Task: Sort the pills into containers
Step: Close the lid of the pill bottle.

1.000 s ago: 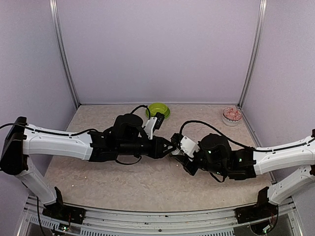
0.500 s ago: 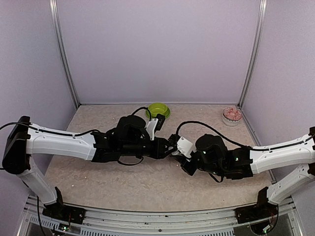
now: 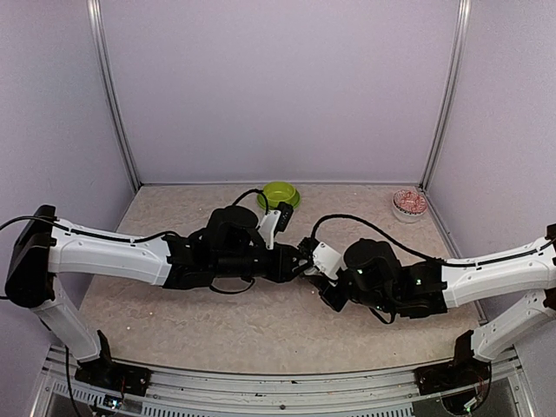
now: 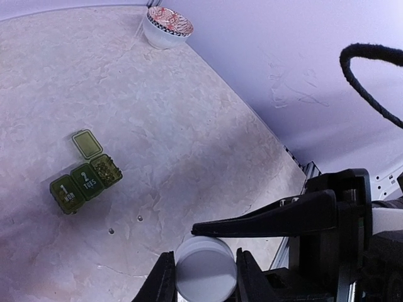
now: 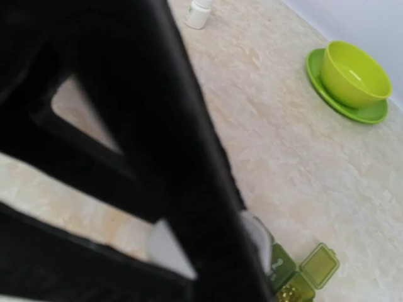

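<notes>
Small dark green plastic pill box [image 4: 85,181] with three square compartments in a row, lying flat on the surface beneath the meeting arms. Its end compartment stands open, the lid [image 4: 86,143] folded back, and holds a heap of tiny pale pills [image 4: 106,172]. The other two, marked 1 and 2, are lidded, and their contents cannot be seen. Two specks [image 4: 111,231] on the surface near the box may be spilled pills. The task therefore appears partly done: one compartment is served and two are probably still to fill. Above the box, the left end effector [image 4: 204,267] pinches a white round plastic bottle [image 4: 206,280], seen end-on. The right end effector [image 3: 310,266] reaches in against it, but whether its fingers clasp anything cannot be told, since its own camera is blocked by black hardware. A second small white bottle [image 5: 200,12] stands well apart. The surface [image 4: 189,126] is beige with marbled veining. It also carries a lime green round bowl on a matching saucer [image 5: 354,74] and a small white bowl with a red patterned interior [image 4: 168,25]. Plain lilac walls [image 3: 278,87] with aluminium corner posts [image 3: 113,95] enclose it.
</notes>
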`<control>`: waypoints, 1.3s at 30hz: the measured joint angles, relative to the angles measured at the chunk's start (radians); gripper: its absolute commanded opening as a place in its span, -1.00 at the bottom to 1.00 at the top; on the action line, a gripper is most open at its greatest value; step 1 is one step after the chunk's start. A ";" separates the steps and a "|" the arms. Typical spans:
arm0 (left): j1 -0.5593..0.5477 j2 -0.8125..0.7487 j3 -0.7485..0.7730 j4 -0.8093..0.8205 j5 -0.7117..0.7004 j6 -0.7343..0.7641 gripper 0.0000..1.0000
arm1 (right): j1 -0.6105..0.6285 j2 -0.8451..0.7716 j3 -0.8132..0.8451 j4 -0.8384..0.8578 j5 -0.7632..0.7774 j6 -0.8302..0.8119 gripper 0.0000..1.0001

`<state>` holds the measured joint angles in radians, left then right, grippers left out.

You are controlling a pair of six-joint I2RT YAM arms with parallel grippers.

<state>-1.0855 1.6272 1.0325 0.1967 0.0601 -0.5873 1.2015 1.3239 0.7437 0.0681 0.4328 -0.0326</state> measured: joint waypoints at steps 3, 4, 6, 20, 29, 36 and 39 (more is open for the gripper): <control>0.000 -0.002 -0.024 0.043 0.010 0.033 -0.61 | 0.000 -0.016 0.000 -0.023 -0.024 0.006 -0.42; 0.000 -0.005 -0.035 0.060 0.018 0.044 -0.61 | 0.000 -0.024 -0.001 -0.030 -0.034 0.007 -0.42; 0.000 -0.013 -0.052 0.089 0.038 0.067 -0.61 | 0.000 -0.042 -0.005 -0.040 -0.053 0.008 -0.42; 0.010 -0.043 -0.109 0.190 0.200 0.224 -0.60 | 0.000 -0.153 -0.038 -0.078 -0.193 0.027 -0.40; 0.011 -0.045 -0.109 0.147 0.271 0.328 -0.60 | 0.000 -0.154 -0.038 -0.117 -0.262 0.045 -0.40; 0.011 -0.054 -0.114 0.117 0.330 0.419 -0.52 | -0.006 -0.160 -0.036 -0.139 -0.329 0.064 -0.39; 0.011 -0.065 -0.124 0.131 0.355 0.447 -0.38 | -0.018 -0.179 -0.036 -0.147 -0.375 0.072 -0.40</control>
<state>-1.0740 1.5623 0.9081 0.3279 0.4152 -0.1406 1.1839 1.1446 0.7078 -0.0788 0.0574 0.0399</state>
